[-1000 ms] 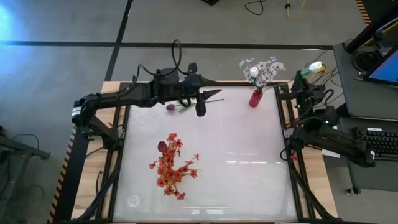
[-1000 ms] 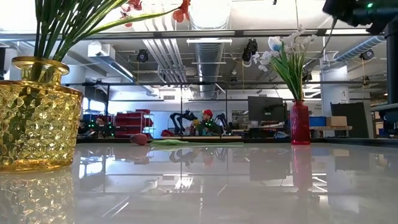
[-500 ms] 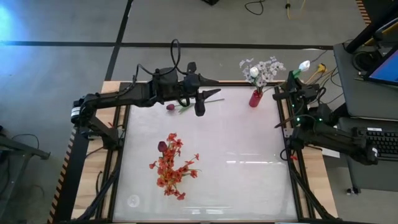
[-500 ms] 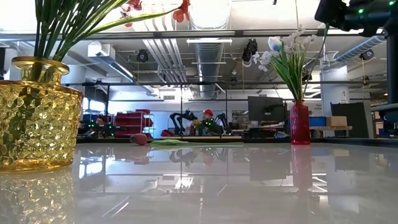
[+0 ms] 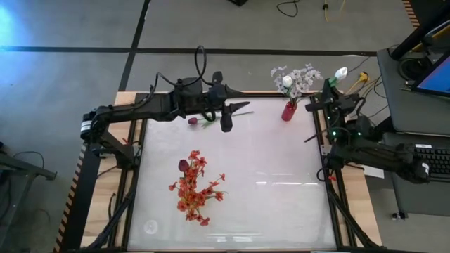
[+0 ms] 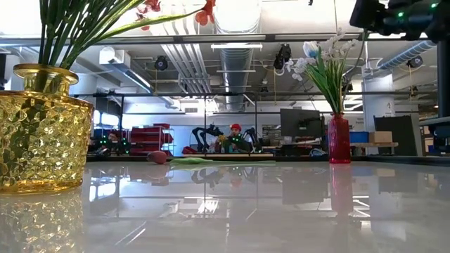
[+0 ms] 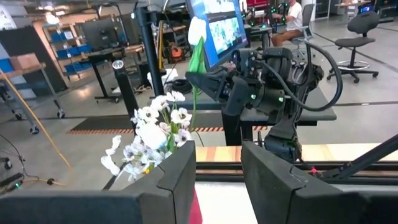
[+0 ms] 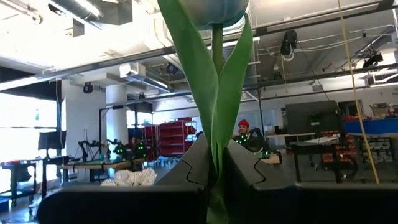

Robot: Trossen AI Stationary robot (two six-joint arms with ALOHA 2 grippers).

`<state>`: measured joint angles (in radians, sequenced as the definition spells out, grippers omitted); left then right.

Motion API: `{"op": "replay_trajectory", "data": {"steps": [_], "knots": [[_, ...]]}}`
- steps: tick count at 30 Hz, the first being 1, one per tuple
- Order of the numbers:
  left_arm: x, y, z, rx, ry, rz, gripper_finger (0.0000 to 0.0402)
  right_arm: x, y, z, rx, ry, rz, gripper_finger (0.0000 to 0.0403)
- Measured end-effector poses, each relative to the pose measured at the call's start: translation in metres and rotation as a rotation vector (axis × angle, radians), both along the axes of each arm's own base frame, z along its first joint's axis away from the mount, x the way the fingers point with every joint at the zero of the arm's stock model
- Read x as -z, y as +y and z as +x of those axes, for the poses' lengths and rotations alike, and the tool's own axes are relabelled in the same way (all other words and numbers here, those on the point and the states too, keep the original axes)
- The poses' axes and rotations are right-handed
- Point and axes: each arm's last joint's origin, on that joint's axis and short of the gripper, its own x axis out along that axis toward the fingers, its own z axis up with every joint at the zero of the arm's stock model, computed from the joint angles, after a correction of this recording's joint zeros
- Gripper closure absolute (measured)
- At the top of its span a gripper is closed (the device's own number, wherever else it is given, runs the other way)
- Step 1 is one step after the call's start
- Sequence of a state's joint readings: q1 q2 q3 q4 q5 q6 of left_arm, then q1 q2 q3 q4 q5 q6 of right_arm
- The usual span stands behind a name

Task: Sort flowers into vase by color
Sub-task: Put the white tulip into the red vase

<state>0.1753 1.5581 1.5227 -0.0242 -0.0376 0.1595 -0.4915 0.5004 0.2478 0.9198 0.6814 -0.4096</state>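
Note:
My right gripper [image 5: 329, 91] is above the table's far right corner, shut on a white-bud flower [image 5: 341, 72]; the bud [image 7: 198, 28] also shows in the left wrist view. Just left of it stands a red vase [image 5: 288, 111] holding white blossom sprays [image 5: 297, 79]. My left gripper [image 5: 226, 121] hovers open near the far edge, over the green stem of a maroon tulip [image 5: 192, 121] that lies flat on the table. A yellow glass vase [image 6: 42, 126] holds red-orange sprays [image 5: 193, 186] at mid-table. My right gripper pinches the white-bud flower's green stem [image 8: 216, 163] between its two fingers, just below the long leaves. The flower is lifted clear of the table, its bud [image 8: 211, 7] standing beyond the fingertips and its leaves [image 8: 202, 74] rising along the stem.
The red vase [image 6: 339, 139] stands at the far right, the yellow vase nearer the left and near edge. The table frame's rails [image 5: 325, 151] run along both sides. A desk with a keyboard [image 5: 429, 160] sits beyond the right edge. People show far off in the room.
My right gripper has carried the white-bud flower toward the table's left, closer to the red vase; the bud now stands nearer the white sprays. The left arm and the tulip have kept still.

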Motion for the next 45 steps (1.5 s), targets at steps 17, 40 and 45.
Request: {"op": "replay_trajectory", "data": {"steps": [17, 40, 45], "knots": [[0.000, -0.003, 0.001, 0.010, -0.001, -0.011, 0.0287, 0.010, -0.008, 0.015, 0.006, 0.093, 0.041, 0.0385], [0.001, -0.003, 0.001, 0.011, 0.000, -0.007, 0.0287, 0.005, -0.005, 0.009, 0.003, 0.047, 0.022, 0.0385], [0.001, -0.003, 0.001, 0.012, 0.003, 0.008, 0.0287, 0.005, -0.005, 0.009, 0.007, 0.056, 0.020, 0.0385]]}}
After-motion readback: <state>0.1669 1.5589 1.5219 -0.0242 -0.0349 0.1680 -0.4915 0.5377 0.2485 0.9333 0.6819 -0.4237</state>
